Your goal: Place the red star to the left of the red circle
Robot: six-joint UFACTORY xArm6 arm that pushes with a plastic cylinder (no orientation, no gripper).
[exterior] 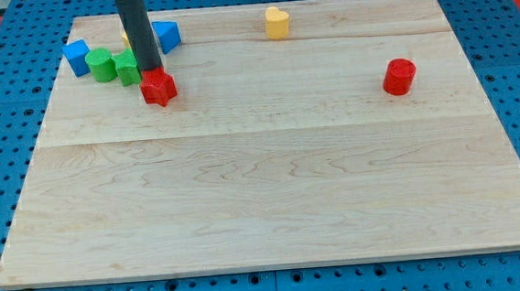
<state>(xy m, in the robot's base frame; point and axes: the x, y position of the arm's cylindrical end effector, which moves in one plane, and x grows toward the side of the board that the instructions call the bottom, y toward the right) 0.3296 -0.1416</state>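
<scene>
The red star (159, 87) lies on the wooden board (272, 190) at the upper left. The red circle (399, 76) stands far off at the view's right, at about the same height. My dark rod comes down from the view's top, and my tip (149, 72) touches the star's upper left edge. The tip stands between the star and the green blocks.
A green star-like block (128, 68) and a green cylinder (101, 64) sit just left of the tip. A blue block (77, 56) lies further left. A blue block (168, 34) lies behind the rod. A yellow heart-like block (276, 22) is at the top middle.
</scene>
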